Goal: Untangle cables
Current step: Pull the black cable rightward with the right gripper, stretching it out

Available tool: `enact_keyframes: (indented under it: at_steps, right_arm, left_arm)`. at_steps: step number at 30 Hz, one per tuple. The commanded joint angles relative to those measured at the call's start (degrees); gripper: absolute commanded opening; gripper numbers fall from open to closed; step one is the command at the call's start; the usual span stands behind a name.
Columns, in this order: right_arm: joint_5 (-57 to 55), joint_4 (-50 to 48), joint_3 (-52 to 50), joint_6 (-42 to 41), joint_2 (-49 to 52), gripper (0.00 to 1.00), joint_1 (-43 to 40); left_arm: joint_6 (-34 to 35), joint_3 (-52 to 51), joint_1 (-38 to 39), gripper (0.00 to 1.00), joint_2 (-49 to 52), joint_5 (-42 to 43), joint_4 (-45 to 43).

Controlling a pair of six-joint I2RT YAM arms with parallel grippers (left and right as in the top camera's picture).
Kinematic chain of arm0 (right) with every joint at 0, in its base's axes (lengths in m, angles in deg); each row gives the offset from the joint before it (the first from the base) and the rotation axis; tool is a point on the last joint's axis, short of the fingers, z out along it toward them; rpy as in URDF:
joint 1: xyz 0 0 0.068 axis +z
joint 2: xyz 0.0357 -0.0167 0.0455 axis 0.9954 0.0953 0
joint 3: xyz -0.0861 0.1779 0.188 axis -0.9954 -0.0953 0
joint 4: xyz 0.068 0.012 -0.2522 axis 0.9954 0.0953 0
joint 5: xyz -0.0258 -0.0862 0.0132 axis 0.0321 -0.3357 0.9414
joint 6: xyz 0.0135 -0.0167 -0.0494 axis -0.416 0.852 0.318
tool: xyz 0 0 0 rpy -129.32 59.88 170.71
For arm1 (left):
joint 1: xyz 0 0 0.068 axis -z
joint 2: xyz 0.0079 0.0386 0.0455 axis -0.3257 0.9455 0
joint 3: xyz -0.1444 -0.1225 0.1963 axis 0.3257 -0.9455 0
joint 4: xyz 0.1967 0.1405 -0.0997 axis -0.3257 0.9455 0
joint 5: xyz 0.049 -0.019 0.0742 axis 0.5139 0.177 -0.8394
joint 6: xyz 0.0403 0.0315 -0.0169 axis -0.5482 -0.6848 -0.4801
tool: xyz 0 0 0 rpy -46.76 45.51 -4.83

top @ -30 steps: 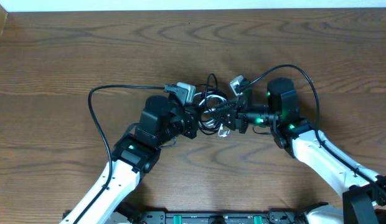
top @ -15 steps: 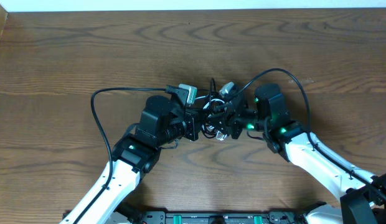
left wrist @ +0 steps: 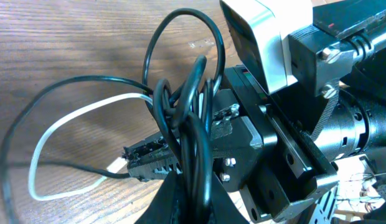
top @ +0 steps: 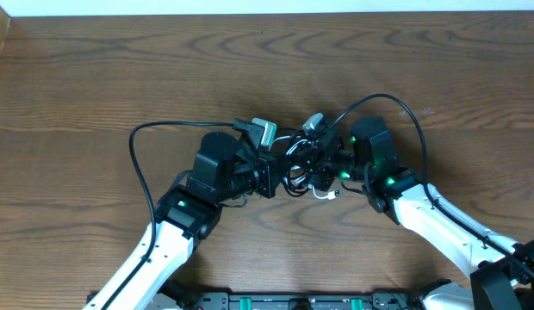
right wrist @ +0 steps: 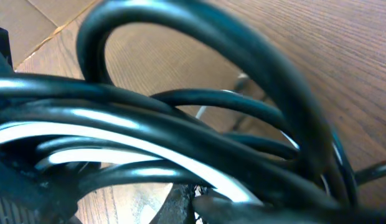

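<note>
Reaching in from the near edge of the wooden table (top: 95, 69) on both arms, one from near left and one from near right, to meet head-on at mid-table. Hanging nearest, just on the near side of that meeting point: a short tail of the white cable (top: 327, 193), clear of the wood. Clamped with the left gripper (top: 280, 170) on the cable bundle (top: 293, 183), squeezed onto the black cables (left wrist: 183, 118) where these funnel down to the bottom of the left wrist view. Pressed against the same bundle from the right with the right gripper (top: 310, 168); closed, with that wrist view filled by blurred black and white strands. From the left wrist: black loops arching up off the table and across a ribbed finger pad (left wrist: 229, 132) of the right gripper, plus white cord curving out to the left in an open loop over the wood. Just beyond the bundle, the left wrist camera (top: 265, 132) and right wrist camera (top: 313, 121), near each other. Farther out, thick black arm wires: one swinging wide to the left (top: 133, 164), one arcing over the right arm (top: 413, 120).
</note>
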Motion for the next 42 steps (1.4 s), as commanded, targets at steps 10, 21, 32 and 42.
enact_keyframes:
  at_steps: [10, 21, 32, 42]
  right_arm:
    - [24.15, 0.24, 0.59, -12.04, -4.96, 0.01, -8.7]
    - [33.4, 2.51, 0.59, -17.35, -6.8, 0.01, -18.53]
    - [36.35, 5.51, 0.59, -20.9, -6.8, 0.01, -32.3]
    - [2.84, 19.98, 0.59, -11.37, -6.8, 0.01, -32.79]
  left_arm:
    - [0.46, 0.79, 0.09, 0.08, -0.39, -19.43, 2.71]
    - [-2.75, 0.79, 0.09, 0.08, -0.39, -26.67, 4.98]
    - [-3.58, 0.79, 0.09, 0.08, -0.39, -30.42, 7.08]
    - [-3.63, 0.79, 0.09, 0.08, -0.39, -20.57, 7.52]
